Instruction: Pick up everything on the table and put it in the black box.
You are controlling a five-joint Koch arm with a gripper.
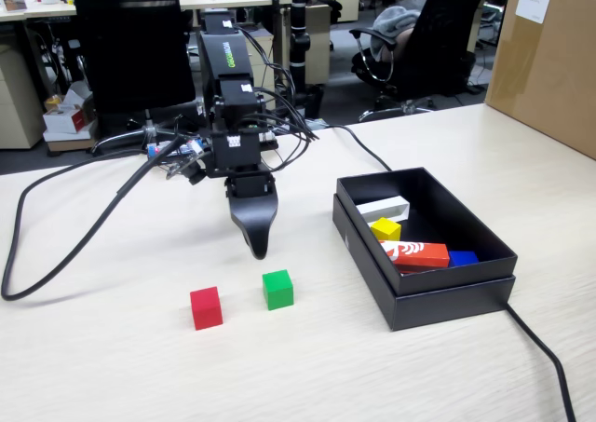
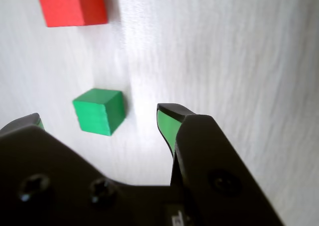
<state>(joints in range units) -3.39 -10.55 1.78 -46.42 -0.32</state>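
Observation:
A green cube (image 1: 277,289) (image 2: 99,111) and a red cube (image 1: 206,307) (image 2: 72,5) lie apart on the pale wood table (image 1: 121,366). My gripper (image 1: 257,245) (image 2: 102,117) hangs open just above and behind the green cube, touching nothing; in the wrist view the cube sits on the table between the two green-padded fingertips (image 2: 168,123). The yellow cube (image 1: 386,228) rests inside the black box (image 1: 438,303) at the right.
The black box also holds a white bar (image 1: 384,208), a red-and-white patterned block (image 1: 416,253) and a blue block (image 1: 462,257). A big brown carton (image 1: 545,59) stands at the back right. Black cables (image 1: 56,254) trail over the table's left side.

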